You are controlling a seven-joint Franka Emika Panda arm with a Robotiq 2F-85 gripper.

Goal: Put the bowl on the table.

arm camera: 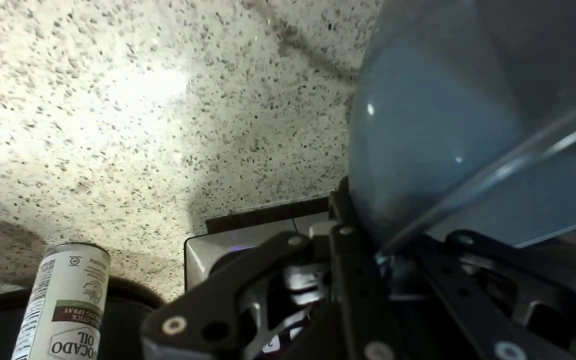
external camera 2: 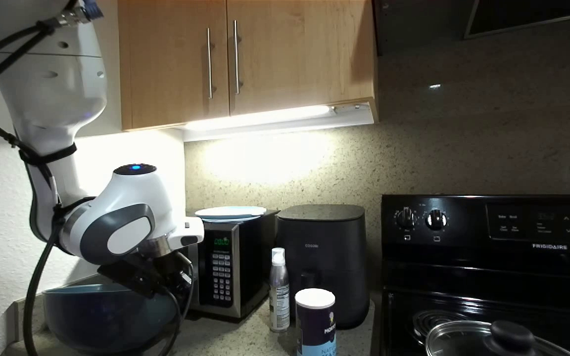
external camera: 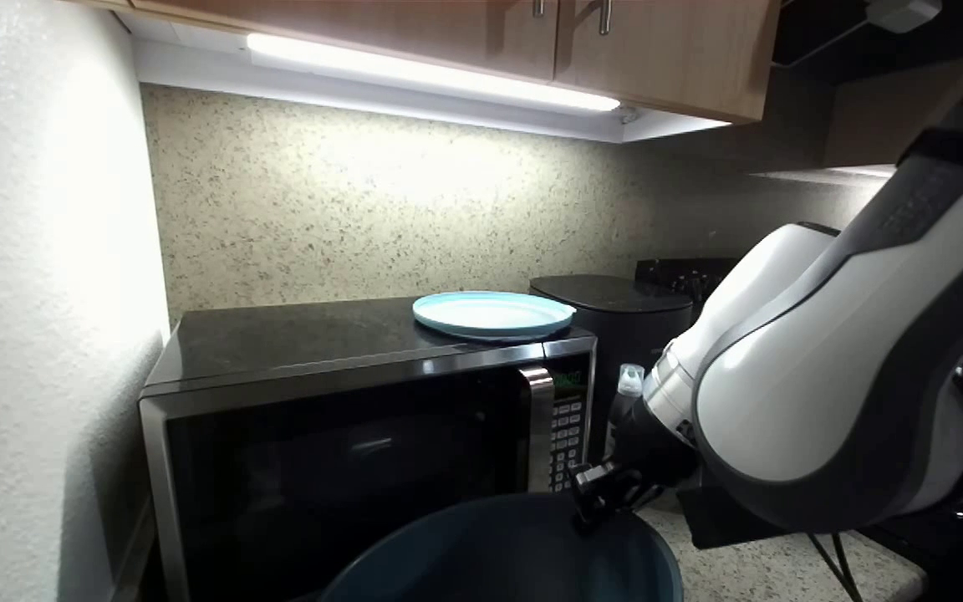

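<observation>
the gripper (arm camera: 385,247) holds firmly the bowl (external camera 2: 107,319) by its rim, in front of the microwave (external camera: 348,456); on the microwave there lies one pale blue plate (external camera: 494,313).

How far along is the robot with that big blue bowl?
Looks done: catching the bowl; the gripper pinches its rim. In hand: the bowl, held in front of the microwave. Left, probably: resting it on the counter and releasing that rim; I can't tell whether its base touches.
</observation>
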